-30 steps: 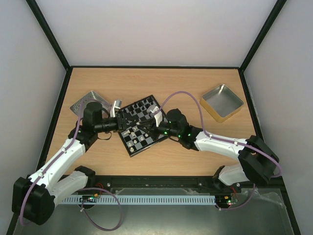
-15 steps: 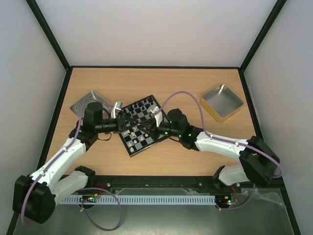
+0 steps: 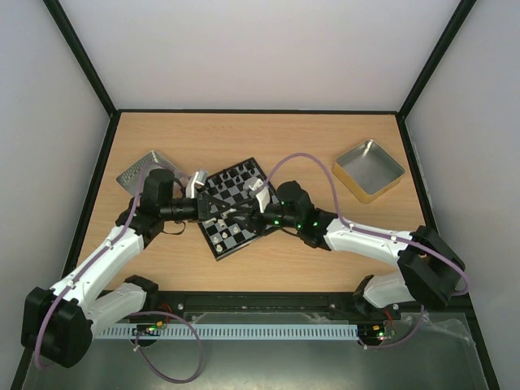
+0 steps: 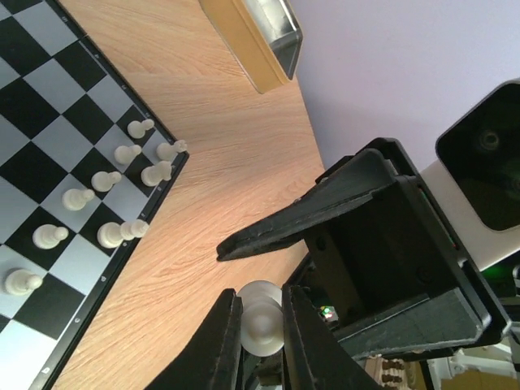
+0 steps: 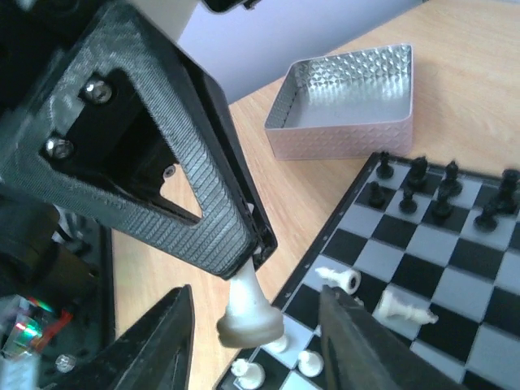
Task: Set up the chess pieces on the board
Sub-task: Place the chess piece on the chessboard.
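Over the board (image 3: 231, 240), the left gripper (image 4: 262, 296) pinches a cream-white piece (image 4: 262, 323) — the right gripper (image 5: 253, 291) stands spread around it, not touching.

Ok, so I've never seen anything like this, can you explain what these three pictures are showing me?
You see two white-and-black robots bolted to a wooden table: the left arm and the right arm, each ending in a two-finger gripper. The wide picture looks down from above and behind them; the other two come from a camera on each wrist. On the table lie a small black-and-grey chessboard with tiny cream-white pieces and black pieces on it, a silver metal tray on the left and a gold-sided metal tray on the right. The left gripper pinches one cream-white chess piece near the board's edge. The right gripper is open, its fingers either side of that piece without touching it.
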You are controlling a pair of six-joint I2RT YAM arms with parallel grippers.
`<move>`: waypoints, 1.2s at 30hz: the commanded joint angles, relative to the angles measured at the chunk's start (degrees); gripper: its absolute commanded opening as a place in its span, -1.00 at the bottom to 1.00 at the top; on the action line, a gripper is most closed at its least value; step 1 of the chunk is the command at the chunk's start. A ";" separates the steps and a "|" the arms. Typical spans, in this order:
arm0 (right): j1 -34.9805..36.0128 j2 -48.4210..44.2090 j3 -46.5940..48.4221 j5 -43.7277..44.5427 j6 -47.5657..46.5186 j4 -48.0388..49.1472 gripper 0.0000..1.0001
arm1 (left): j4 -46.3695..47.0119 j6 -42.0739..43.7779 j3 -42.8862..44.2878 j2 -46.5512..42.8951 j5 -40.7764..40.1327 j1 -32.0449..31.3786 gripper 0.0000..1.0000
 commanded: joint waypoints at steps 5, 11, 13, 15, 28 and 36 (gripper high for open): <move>-0.05 -5.18 -0.91 9.61 4.16 -2.18 0.22 | -6.59 4.13 2.70 -1.53 -12.80 -1.22 -0.88; -0.08 -11.96 -2.50 39.52 14.84 -6.23 0.25 | -13.00 6.10 6.03 0.53 -33.71 -9.37 -0.86; -0.11 -13.18 -1.67 48.18 18.58 -10.04 0.25 | -14.40 5.96 7.40 2.39 -40.14 -13.52 -0.86; -0.06 -13.99 -0.81 54.35 21.94 -13.72 0.25 | -15.95 5.70 9.19 5.07 -45.30 -17.84 -0.85; -0.11 -20.76 -3.52 71.78 33.25 -21.05 0.26 | -21.24 0.23 16.87 23.77 -64.69 -37.28 -0.86; -0.08 -20.59 -3.93 72.20 33.16 -20.94 0.29 | -17.78 -0.70 15.46 28.74 -65.21 -38.55 -0.86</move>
